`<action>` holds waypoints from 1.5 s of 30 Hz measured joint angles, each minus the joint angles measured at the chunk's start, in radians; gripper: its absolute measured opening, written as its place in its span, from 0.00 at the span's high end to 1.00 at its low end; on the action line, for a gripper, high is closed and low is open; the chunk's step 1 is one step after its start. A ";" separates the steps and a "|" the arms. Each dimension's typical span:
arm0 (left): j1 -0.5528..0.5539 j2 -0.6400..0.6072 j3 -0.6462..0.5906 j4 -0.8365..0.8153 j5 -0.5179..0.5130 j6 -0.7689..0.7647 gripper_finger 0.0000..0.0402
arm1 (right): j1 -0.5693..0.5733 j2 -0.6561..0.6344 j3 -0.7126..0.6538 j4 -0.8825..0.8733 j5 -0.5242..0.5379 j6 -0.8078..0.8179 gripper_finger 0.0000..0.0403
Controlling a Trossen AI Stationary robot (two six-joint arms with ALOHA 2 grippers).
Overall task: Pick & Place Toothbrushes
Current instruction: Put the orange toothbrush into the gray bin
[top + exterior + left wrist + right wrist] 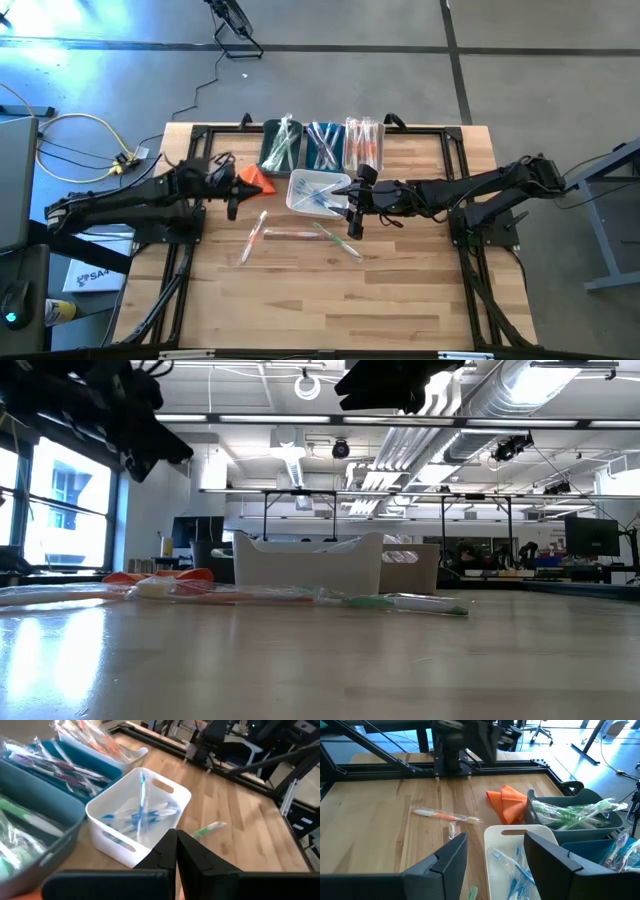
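Wrapped toothbrushes lie flat on the wooden table: an orange-handled one [445, 815], a pale one [295, 235] and a green one [340, 240]. A white bin [315, 192] holds blue toothbrushes [140, 815]. My left gripper [176, 845] is shut and holds nothing; it hangs above the table at the bin's left, near the orange cloth [255, 180]. My right gripper [495, 852] stands open above the bin's right rim, with nothing between its fingers.
Three sorting bins stand in a row at the far edge: one with green toothbrushes [282, 145], one with purple ones [325, 145] and one with orange ones [363, 143]. A black frame [450, 140] borders the table. Bare wood fills the near half.
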 joint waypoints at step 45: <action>-0.538 0.386 0.220 -0.320 -0.381 -0.676 0.99 | -0.106 0.000 0.000 -0.174 -0.001 -0.008 0.53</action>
